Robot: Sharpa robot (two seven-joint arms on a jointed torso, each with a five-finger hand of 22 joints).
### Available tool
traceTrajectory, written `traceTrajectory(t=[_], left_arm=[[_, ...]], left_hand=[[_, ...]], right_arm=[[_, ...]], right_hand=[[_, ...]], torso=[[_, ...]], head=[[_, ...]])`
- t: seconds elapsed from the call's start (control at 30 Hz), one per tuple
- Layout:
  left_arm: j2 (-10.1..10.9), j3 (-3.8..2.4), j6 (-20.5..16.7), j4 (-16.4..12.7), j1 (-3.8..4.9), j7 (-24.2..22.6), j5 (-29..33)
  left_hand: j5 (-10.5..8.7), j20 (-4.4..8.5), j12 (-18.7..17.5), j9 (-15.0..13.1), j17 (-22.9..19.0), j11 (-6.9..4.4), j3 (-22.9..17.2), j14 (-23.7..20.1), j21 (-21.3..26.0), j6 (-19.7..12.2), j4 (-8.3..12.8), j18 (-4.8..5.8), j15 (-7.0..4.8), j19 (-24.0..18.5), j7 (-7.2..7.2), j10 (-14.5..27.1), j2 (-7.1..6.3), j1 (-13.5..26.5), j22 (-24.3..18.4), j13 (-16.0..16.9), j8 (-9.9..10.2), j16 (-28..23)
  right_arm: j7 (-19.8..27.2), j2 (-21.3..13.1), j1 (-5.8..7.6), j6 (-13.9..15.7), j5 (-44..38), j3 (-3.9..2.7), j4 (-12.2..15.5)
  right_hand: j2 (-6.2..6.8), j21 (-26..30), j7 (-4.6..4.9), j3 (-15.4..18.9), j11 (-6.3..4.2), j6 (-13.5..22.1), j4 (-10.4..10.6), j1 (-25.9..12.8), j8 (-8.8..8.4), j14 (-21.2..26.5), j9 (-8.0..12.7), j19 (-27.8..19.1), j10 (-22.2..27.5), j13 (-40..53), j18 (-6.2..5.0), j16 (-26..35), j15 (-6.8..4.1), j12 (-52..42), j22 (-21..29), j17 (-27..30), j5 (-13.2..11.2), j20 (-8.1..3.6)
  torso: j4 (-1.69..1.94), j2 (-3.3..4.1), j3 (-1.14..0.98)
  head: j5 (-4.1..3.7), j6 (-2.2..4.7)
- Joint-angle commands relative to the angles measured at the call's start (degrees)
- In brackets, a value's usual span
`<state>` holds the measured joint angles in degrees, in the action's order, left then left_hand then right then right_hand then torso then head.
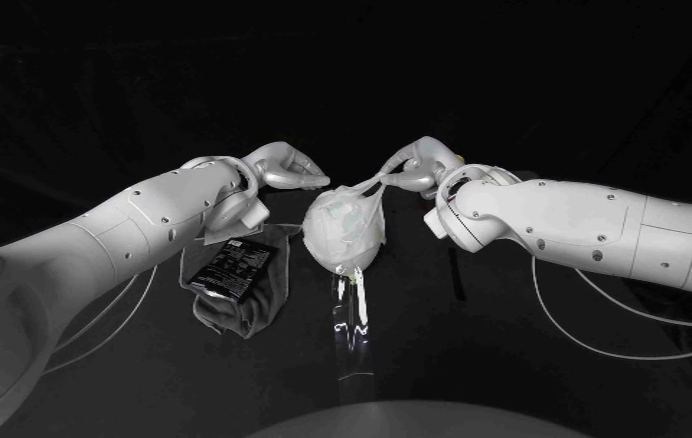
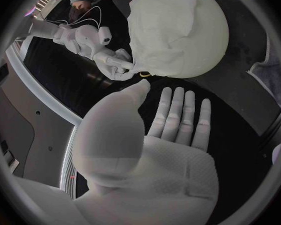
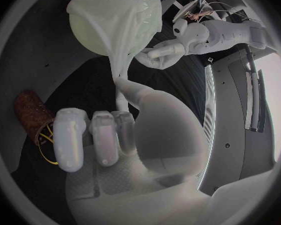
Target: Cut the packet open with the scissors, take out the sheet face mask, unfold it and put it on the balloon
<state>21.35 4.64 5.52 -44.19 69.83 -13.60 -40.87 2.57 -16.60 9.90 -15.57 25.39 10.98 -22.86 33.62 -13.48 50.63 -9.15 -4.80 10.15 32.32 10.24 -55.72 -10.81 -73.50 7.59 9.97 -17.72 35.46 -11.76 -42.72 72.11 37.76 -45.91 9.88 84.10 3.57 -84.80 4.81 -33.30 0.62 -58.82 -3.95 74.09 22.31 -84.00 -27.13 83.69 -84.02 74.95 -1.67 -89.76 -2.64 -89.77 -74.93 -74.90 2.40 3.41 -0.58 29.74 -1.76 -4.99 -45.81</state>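
Observation:
The pale balloon (image 1: 343, 230) stands on a clear stand (image 1: 351, 330) at the table's middle, with the white sheet face mask (image 1: 335, 216) draped over it. My right hand (image 1: 411, 166) pinches a stretched edge of the mask (image 3: 120, 67) between thumb and a finger, pulling it off the balloon (image 3: 115, 20) towards itself. My left hand (image 1: 291, 166) is beside the balloon's top on the other side, fingers (image 2: 178, 116) straight and together, palm bare, fingertips close to the mask (image 2: 178, 30). The dark cut packet (image 1: 231, 263) lies to the balloon's left.
The packet rests on a crumpled grey cloth (image 1: 253, 308). A thin dark object (image 1: 459, 273) lies on the table under my right forearm. A brown roll-shaped thing (image 3: 31, 114) with yellow loops lies near my right hand (image 3: 97, 135). My right hand (image 2: 118, 65) also appears beside the balloon.

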Motion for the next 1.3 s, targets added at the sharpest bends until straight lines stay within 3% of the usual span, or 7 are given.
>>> traceTrajectory(t=[0.03,0.37,0.57,0.93,1.3], left_arm=[[0.0,-0.09,-1.9,-0.9,0.05,-0.9,-3.4],[-0.6,-0.08,-5.5,-2.0,0.0,-1.6,-5.5],[-0.6,-0.08,-5.5,-2.5,-0.01,-1.5,-6.8],[-0.5,-0.08,-4.6,-3.4,-0.01,-1.3,-9.3],[-0.7,-0.06,-6.1,-3.5,-0.03,-0.3,-12.3]], left_hand=[[0.19,0.01,0.6,0.1,0.3,-0.04,0.6,-0.6,0.4,-0.2,-0.2,0.15,0.06,-0.4,-0.04,0.7,-0.37,-0.4,-0.2,0.3,0.3,0.5],[0.2,-0.01,3.8,0.4,1.0,-0.45,2.3,-1.3,0.7,-0.3,-0.4,-0.71,-0.22,0.0,0.5,1.8,-0.19,-3.2,-0.6,1.9,0.5,2.8],[0.2,-0.01,5.8,0.3,1.3,-1.11,2.6,-0.9,0.7,1.2,-0.1,-1.34,-0.76,0.4,0.37,1.8,0.08,-5.1,-0.7,2.8,-0.2,4.2],[0.2,0.05,7.7,0.4,1.3,-1.5,3.5,-0.5,0.8,2.2,-0.4,-2.42,-1.02,0.6,0.19,1.8,-0.14,-5.7,-0.9,3.6,-0.5,5.2],[0.2,-0.06,8.9,0.6,1.3,-1.7,3.2,-0.3,0.7,2.5,0.2,-3.1,-1.27,1.0,0.21,2.2,0.22,-7.5,-0.9,4.1,-0.4,5.9]], right_arm=[[0.1,0.0,-0.03,-0.5,-0.2,-0.03,0.2],[0.1,-0.1,-0.06,-0.5,-0.2,-0.03,0.5],[0.1,-0.1,-0.07,-0.4,-0.2,-0.02,0.5],[0.0,-0.1,-0.14,-0.3,-0.3,-0.02,0.5],[0.0,-0.1,-0.17,-0.2,-0.3,-0.02,0.5]], right_hand=[[0.09,0.0,-0.04,-0.2,-0.19,-0.4,0.0,-0.6,0.15,-6.0,-0.1,3.5,-6.0,15.1,0.38,-0.2,-0.36,-0.2,-13.4,-15.1,0.4,-0.1],[0.09,0.0,-0.04,-0.2,-0.19,-0.4,0.0,-0.6,0.15,-6.0,-0.1,3.5,-6.0,15.1,0.38,-0.2,-0.36,-0.2,-13.4,-15.1,0.4,-0.1],[0.09,0.0,-0.04,-0.2,-0.19,-0.4,0.0,-0.6,0.15,-6.0,-0.1,3.5,-6.0,15.1,0.38,-0.2,-0.36,-0.2,-13.4,-15.1,0.4,-0.1],[0.07,-0.1,-0.05,-0.3,-0.2,-0.4,-0.1,-0.7,0.17,-6.0,-0.1,3.6,-6.0,15.1,0.41,-0.2,-0.36,-0.2,-13.4,-15.1,0.4,-0.1],[0.07,-0.1,-0.05,-0.3,-0.2,-0.4,-0.1,-0.7,0.17,-6.0,-0.1,3.6,-6.0,15.1,0.41,-0.2,-0.36,-0.2,-13.4,-15.1,0.4,-0.1]], torso=[[-0.08,0.03,-0.05],[-0.15,0.06,-0.03],[-0.1,0.03,-0.03],[-0.06,0.06,-0.01],[-0.12,0.04,-0.02]], head=[[0.09,0.03],[-0.02,0.01],[-0.16,-0.06],[-0.16,-0.11],[-0.11,-0.31]])
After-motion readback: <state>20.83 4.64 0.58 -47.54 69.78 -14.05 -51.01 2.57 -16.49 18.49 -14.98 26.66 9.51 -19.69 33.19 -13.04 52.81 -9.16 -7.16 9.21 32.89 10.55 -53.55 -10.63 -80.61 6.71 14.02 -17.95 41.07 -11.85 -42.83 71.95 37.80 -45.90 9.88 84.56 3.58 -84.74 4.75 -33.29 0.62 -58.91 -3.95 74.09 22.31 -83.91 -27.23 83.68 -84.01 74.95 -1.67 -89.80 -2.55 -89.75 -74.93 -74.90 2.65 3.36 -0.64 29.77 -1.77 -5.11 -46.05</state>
